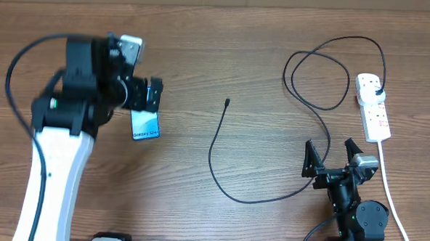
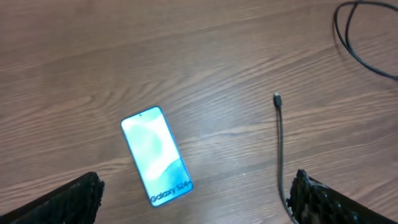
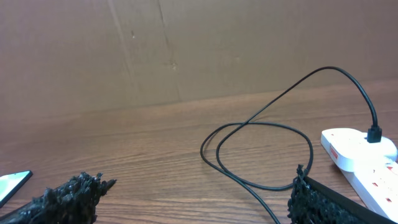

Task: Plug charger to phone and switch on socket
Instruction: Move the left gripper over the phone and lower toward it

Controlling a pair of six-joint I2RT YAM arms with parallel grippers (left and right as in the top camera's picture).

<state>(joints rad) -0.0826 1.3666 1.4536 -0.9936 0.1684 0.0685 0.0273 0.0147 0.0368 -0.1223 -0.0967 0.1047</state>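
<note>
The phone [image 1: 146,125] lies flat on the wooden table at the left, light blue screen up with "Galaxy S24" text; it also shows in the left wrist view [image 2: 157,154]. My left gripper [image 1: 152,96] is open above its far end, empty. The charger cable [image 1: 220,161] curves across the middle, its connector tip [image 1: 227,102] lying free to the right of the phone; the tip shows in the left wrist view [image 2: 277,98]. Its black plug [image 1: 377,91] sits in the white socket strip [image 1: 373,105] at the right. My right gripper [image 1: 333,156] is open and empty near the front right.
The strip's white cord [image 1: 392,197] runs toward the front edge at the right. A brown cardboard wall [image 3: 186,50] stands behind the table. The cable loops [image 3: 261,152] lie in front of my right gripper, with the socket strip [image 3: 367,158] to their right.
</note>
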